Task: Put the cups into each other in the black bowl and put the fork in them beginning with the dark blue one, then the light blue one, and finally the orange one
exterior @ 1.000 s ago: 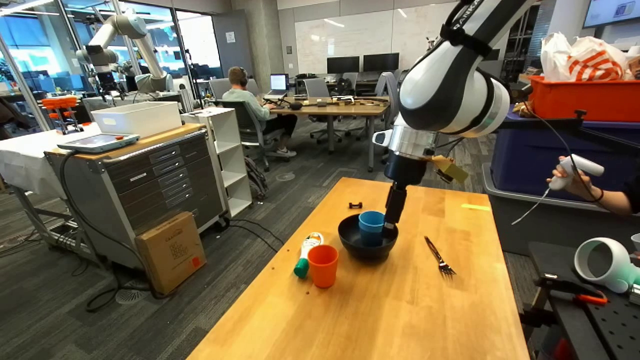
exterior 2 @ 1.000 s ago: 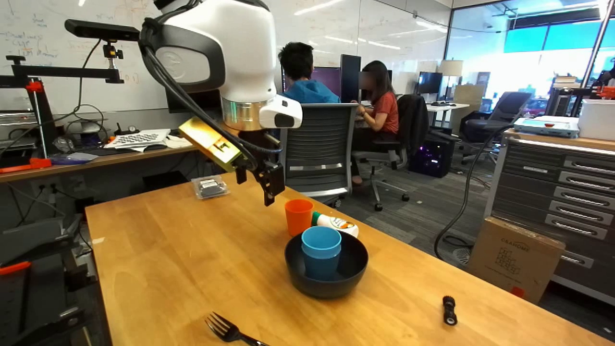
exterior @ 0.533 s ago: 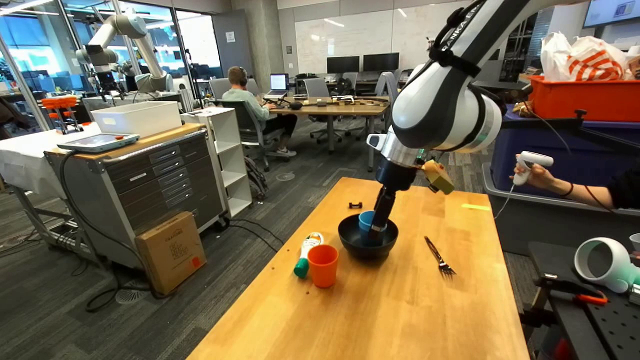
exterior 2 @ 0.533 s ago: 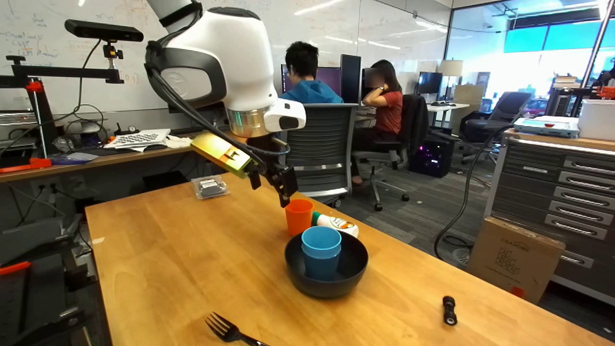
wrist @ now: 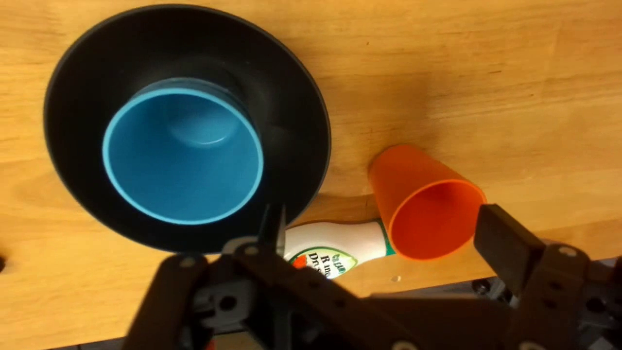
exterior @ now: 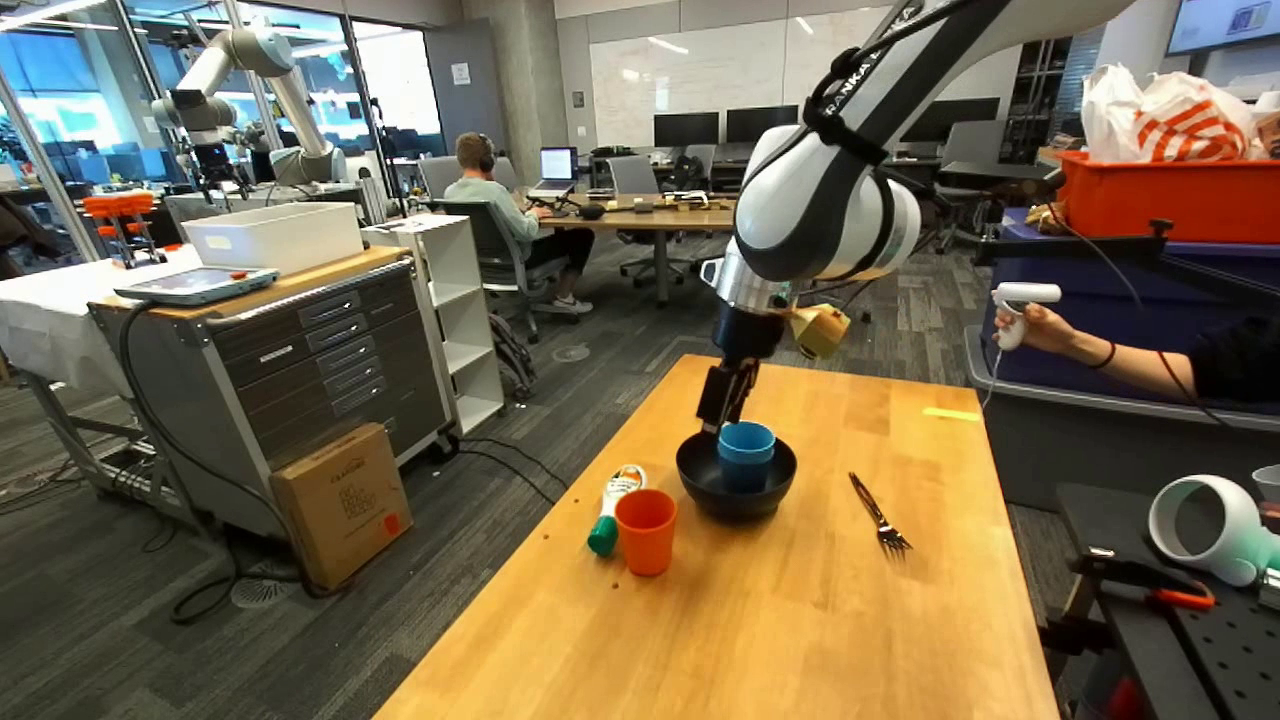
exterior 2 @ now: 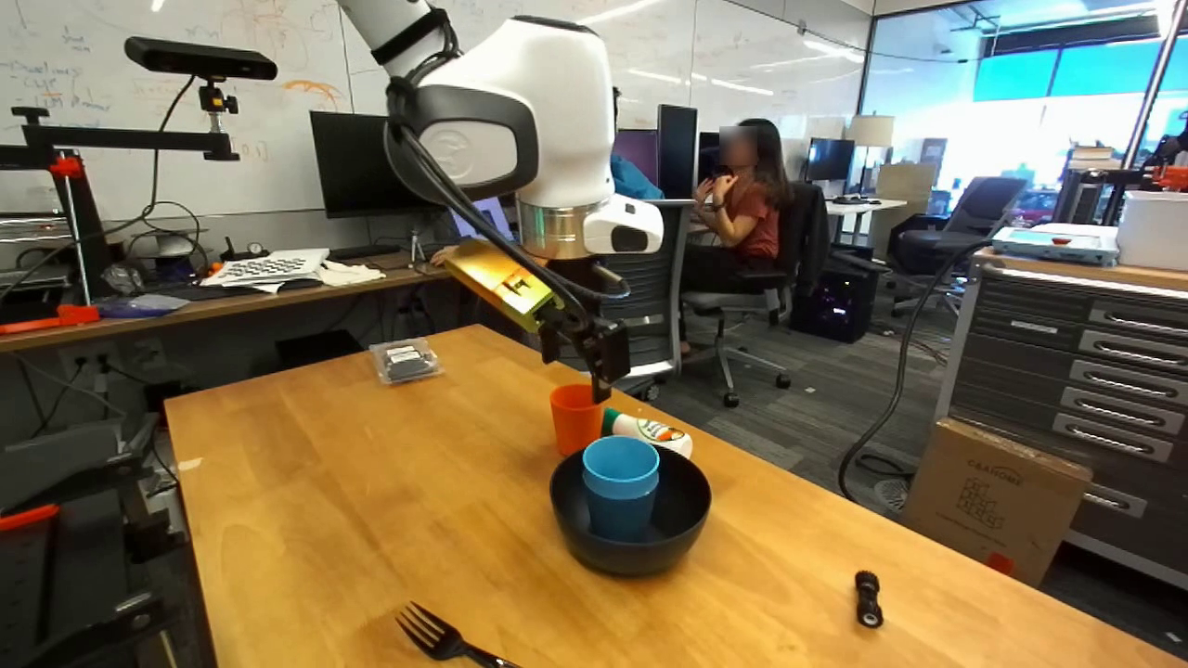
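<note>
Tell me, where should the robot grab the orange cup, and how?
Probably by the rim of the orange cup, coming down from above: it stands upright with its mouth open, so one finger of the open gripper could go inside and one outside. Choose the side away from the bottle, which lies beside the cup and could block a finger.

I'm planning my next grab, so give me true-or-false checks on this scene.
1. The light blue plastic cup sits inside the dark blue plastic cup. True.
2. Both are in the round black bowl. True.
3. The slender black fork stands in the cups. False: it lies on the wooden table.
4. The claw grips the orange plastic cup. False: the claw is open, holding nothing.
5. The orange cup stands outside the bowl. True.
</note>
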You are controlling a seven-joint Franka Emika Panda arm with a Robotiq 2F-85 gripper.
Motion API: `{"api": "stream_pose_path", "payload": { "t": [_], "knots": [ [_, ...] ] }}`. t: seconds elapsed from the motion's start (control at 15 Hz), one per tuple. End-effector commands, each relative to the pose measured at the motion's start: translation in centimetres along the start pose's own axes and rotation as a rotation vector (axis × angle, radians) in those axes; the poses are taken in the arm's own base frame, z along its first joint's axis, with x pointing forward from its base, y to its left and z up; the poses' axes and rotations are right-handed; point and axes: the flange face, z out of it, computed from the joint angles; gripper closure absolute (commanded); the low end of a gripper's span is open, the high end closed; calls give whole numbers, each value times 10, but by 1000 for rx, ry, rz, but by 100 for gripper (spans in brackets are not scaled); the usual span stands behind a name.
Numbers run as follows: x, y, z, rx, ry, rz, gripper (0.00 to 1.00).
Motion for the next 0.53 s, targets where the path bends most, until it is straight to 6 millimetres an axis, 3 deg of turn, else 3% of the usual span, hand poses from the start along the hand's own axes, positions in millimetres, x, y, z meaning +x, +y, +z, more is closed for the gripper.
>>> {"api": "stream_pose_path", "payload": {
  "t": [0.0, 0.27, 0.47],
  "knots": [
    [34, -6, -6, -8, -44, 55, 0],
    [51, -19, -1, -3, -70, 80, 0],
    [56, -17, 10, -25, -79, 100, 0]
  ]
}}
